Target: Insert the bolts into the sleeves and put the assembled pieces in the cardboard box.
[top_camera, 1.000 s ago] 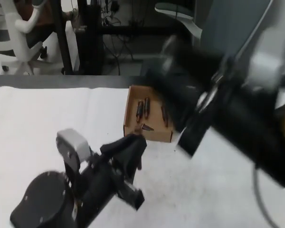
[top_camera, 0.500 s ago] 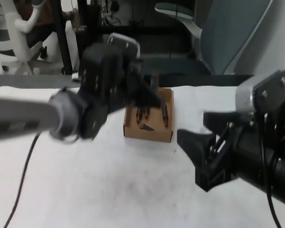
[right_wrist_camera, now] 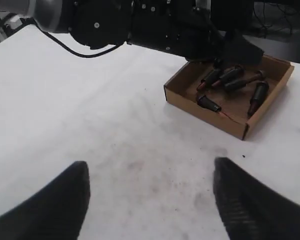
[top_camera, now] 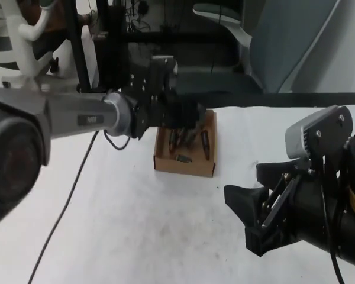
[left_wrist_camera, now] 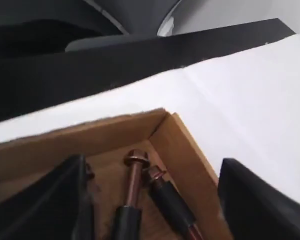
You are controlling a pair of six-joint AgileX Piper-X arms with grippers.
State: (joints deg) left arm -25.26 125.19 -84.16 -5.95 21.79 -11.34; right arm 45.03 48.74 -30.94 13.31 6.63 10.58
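Left tool above cardboard box

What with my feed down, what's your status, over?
Left gripper open over cardboard box. Right gripper open, empty, above white cloth. Sleeved bolts in box. Nothing in the way.

A lab or office: swivel chair and cables behind the white-covered bench

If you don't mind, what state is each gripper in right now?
Left gripper: open, empty, over the cardboard box.
Right gripper: open, empty, above the white cloth.
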